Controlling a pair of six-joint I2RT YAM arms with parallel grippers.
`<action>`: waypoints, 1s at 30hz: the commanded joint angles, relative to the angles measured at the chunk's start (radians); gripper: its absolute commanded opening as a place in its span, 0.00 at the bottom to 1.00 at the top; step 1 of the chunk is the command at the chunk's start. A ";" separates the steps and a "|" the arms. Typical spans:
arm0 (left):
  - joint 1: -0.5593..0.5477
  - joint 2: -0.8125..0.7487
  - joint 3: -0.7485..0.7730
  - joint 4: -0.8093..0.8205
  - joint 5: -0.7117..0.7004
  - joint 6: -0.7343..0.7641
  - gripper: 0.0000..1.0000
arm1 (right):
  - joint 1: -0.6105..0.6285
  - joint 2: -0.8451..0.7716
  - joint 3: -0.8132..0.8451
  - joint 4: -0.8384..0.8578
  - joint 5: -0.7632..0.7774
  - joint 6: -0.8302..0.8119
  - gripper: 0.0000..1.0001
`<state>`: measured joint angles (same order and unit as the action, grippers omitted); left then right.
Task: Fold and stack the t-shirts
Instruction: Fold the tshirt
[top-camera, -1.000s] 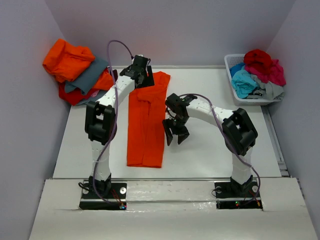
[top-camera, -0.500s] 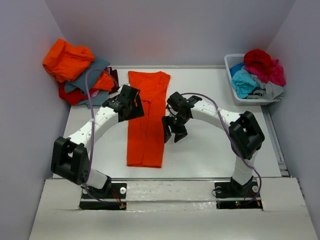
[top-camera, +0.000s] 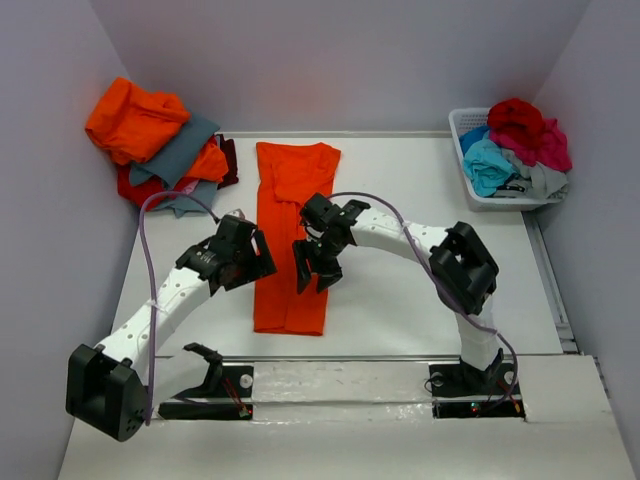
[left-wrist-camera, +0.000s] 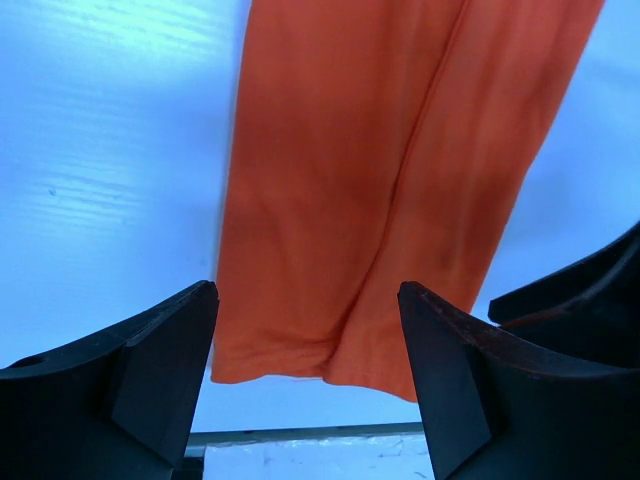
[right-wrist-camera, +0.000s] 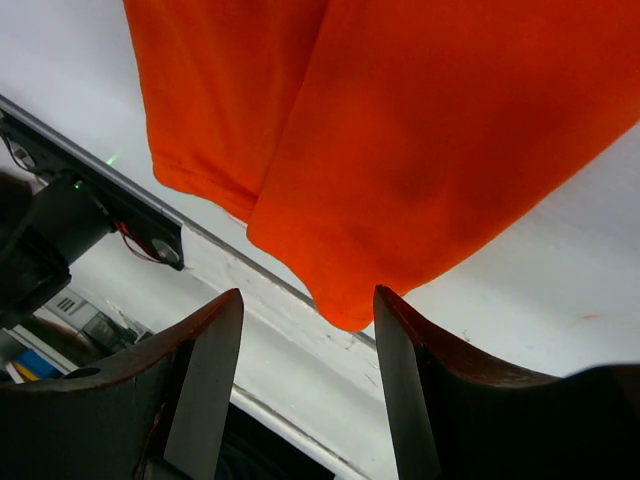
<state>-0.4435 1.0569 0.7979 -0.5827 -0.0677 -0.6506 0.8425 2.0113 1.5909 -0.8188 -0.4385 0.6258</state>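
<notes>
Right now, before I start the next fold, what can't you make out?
Top view: the left end effector and right end effector cover part of the orange shirt's middle; whether either touches cloth is unclear.
Both wrist views: the shirt's collar end is cut off by the top edge.
The pile of shirts: lower ones are buried; count unclear.
The basket: its shirts are tangled; count unclear.
</notes>
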 joint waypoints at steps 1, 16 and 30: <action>-0.001 -0.017 -0.074 -0.011 0.068 -0.058 0.84 | 0.015 -0.003 0.043 0.014 -0.026 0.026 0.60; -0.001 -0.117 -0.138 0.000 0.221 -0.129 0.84 | 0.122 0.007 -0.006 -0.051 -0.019 0.000 0.56; -0.001 -0.044 -0.230 0.119 0.374 -0.170 0.84 | 0.152 -0.022 -0.077 -0.036 -0.045 0.022 0.56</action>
<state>-0.4435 1.0126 0.5922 -0.5175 0.2420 -0.7849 0.9775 2.0182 1.5089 -0.8597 -0.4568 0.6357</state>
